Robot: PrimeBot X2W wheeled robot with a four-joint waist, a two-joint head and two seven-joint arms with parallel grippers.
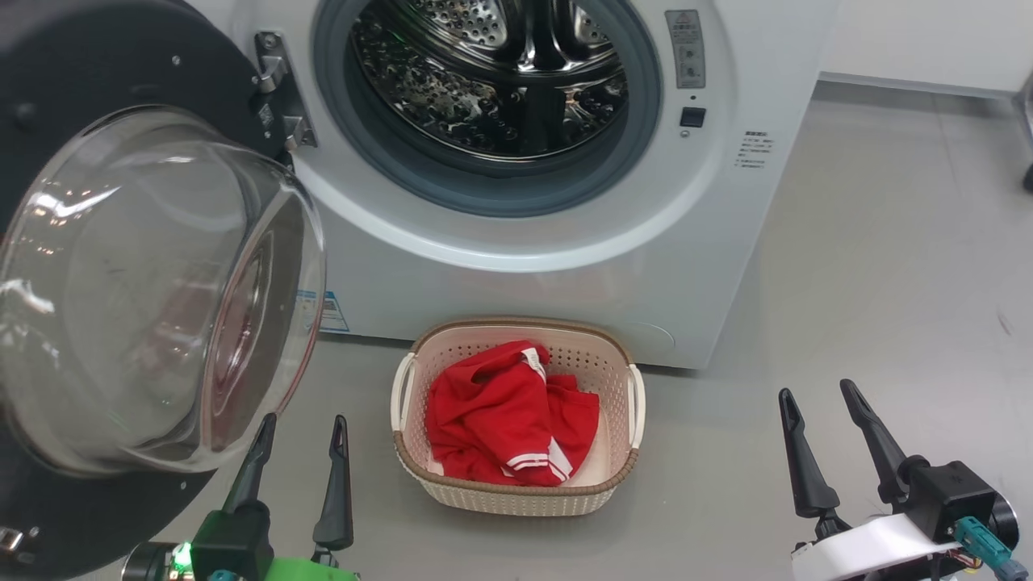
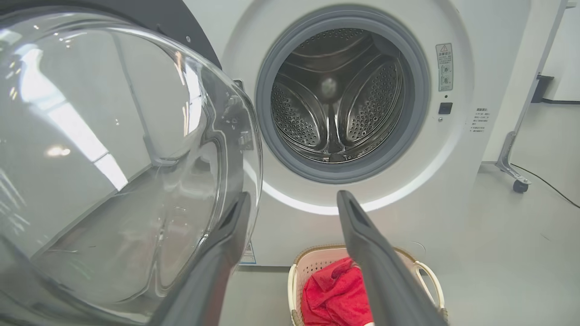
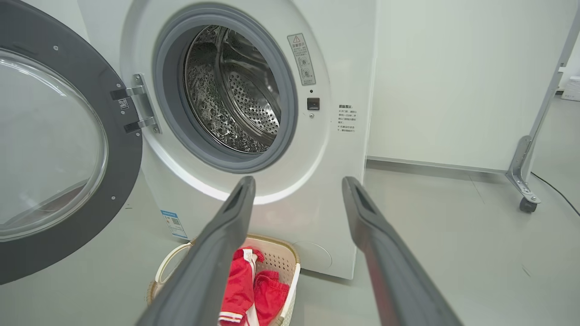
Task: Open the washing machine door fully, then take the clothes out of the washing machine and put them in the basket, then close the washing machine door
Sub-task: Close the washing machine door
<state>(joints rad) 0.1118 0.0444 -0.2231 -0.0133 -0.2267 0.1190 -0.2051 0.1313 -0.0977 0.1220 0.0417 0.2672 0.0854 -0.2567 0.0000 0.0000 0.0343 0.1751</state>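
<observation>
The washing machine (image 1: 565, 274) faces the robot, drum mouth uncovered; the washing machine door (image 1: 145, 282) stands swung wide on its left hinge, glass bowl bulging outward just above the left gripper (image 1: 305, 421); the basket (image 1: 516, 500) sits before the machine, handles left and right, the clothes (image 1: 500, 420) heaped inside; right gripper (image 1: 817, 392) and left gripper hover low, fingers spread, empty, flanking the basket.

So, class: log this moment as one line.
door open; drum empty; clothes in basket; left tool open; right tool open; next close door
</observation>
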